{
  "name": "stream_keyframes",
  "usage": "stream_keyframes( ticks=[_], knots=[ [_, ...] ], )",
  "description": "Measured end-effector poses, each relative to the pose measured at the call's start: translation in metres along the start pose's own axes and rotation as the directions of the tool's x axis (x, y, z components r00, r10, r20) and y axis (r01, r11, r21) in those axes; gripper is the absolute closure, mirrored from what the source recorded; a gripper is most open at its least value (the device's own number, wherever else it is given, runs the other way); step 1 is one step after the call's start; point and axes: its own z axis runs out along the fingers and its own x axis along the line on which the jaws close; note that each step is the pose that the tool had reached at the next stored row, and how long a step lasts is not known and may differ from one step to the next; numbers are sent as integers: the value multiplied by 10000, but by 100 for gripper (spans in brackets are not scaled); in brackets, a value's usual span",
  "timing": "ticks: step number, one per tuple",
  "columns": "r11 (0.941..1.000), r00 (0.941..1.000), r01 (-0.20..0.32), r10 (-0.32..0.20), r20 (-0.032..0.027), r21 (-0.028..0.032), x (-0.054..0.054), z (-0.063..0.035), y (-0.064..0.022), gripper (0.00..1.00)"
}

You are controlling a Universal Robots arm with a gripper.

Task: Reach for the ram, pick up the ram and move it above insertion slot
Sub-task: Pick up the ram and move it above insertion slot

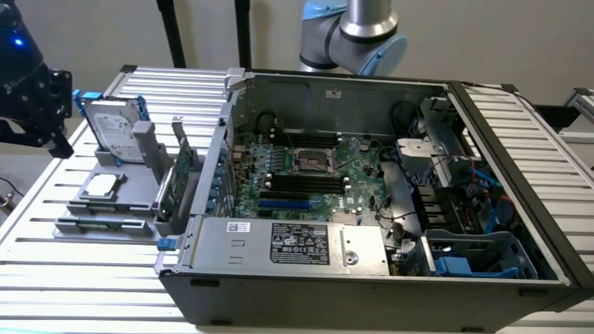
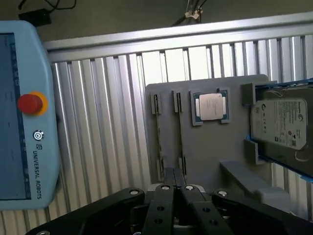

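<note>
Ram (image 2: 159, 142) at rest in its grey holder (image 2: 210, 152), end effector (image 2: 173, 180) empty above it.
The exterior view takes in the open computer case (image 1: 371, 209) on the slatted bench (image 1: 74, 285), with the ram (image 1: 102, 224) at the holder's near edge. The wrist view adds a teach pendant (image 2: 24, 112) beside the holder. The end effector's fingers are pressed together on nothing, their tips just past one end of the ram.

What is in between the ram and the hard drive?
A square silver chip sits on the grey holder between the ram and the hard drive, seen in the wrist view.
</note>
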Motion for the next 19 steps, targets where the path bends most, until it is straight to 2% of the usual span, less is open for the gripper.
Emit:
stream_keyframes(
  ticks=[4, 5, 7, 9, 10, 11, 12, 19],
  knots=[
    [9974, 9974, 715, -715, 3, -6, 0, 9, 0, 89],
    [9968, 9968, 793, -793, 3, -46, 1, 12, -1, 89],
    [9964, 9967, 810, -810, 3, -245, 0, 15, -6, 88],
    [9958, 9967, 808, -809, -1, -432, 0, 20, -10, 76],
    [9955, 9967, 808, -809, 0, -505, -1, 26, -14, 70],
    [9952, 9967, 807, -809, -1, -546, -1, 37, -16, 70],
    [9952, 9967, 806, -808, -1, -560, -1, 54, -16, 64],
    [9951, 9967, 807, -809, -2, -562, 0, 182, -19, 64]
  ],
)
